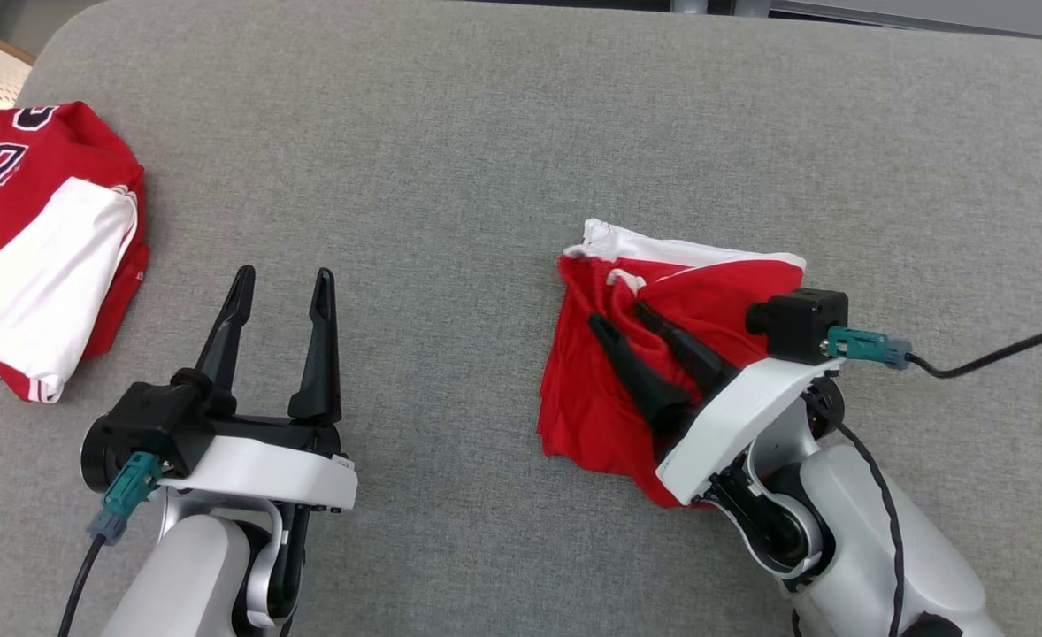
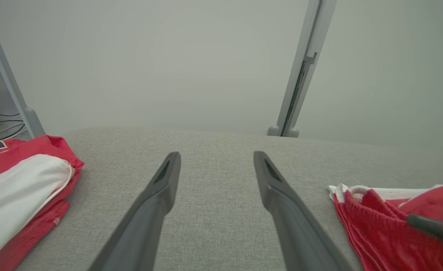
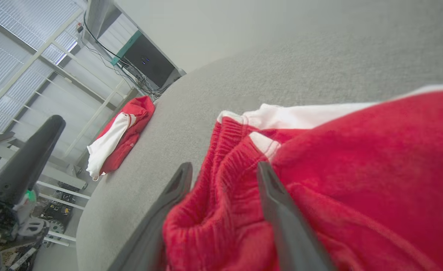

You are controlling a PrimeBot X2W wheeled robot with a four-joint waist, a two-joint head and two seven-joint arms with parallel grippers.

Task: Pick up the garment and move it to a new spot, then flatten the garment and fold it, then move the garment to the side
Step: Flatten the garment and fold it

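My right gripper sat fingers apart astride a ridge of the folded red-and-white cloth garment, right of centre on the grey fabric surface. Waistband pointed left, long axis near-to-far. Left gripper: spread.

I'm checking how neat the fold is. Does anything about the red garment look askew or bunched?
Yes. The red garment is folded unevenly: a white edge sticks out at its far side, and cloth is bunched into a ridge between the fingers of the open right gripper.
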